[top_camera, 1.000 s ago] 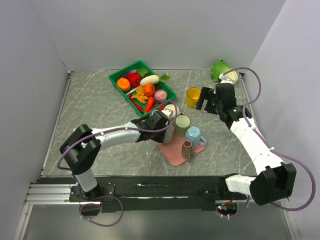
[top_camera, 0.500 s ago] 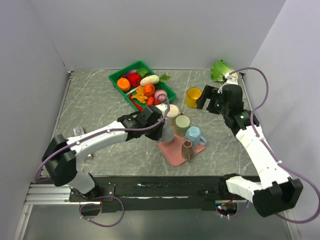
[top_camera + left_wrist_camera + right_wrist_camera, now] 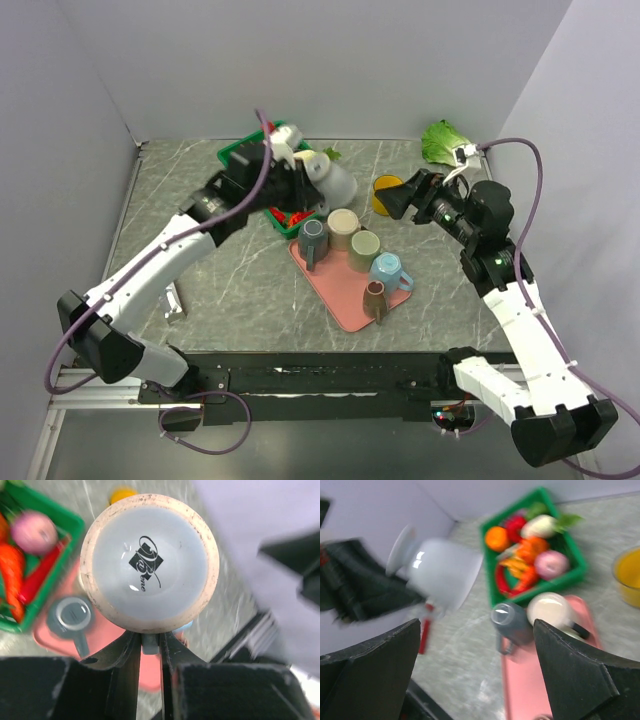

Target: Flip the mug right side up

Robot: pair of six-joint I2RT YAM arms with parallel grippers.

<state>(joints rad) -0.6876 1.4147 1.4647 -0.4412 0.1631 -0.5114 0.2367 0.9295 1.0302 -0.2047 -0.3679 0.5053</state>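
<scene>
Grey marbled tabletop [image 3: 200, 250] carries a pink rectangular tray [image 3: 345, 300] of mugs nearest the arm bases. Beyond it, the left gripper [image 3: 298, 172] pinches the white ceramic mug [image 3: 335, 182], which is lifted off the table and tilted sideways by the green plastic basket [image 3: 235, 152]. Farther right, the right gripper [image 3: 397, 200] hangs spread wide, holding nothing, beside a yellow cup [image 3: 380, 188].

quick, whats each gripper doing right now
left gripper: shut on the white ceramic mug, held in the air.
right gripper: open, holding nothing.
</scene>
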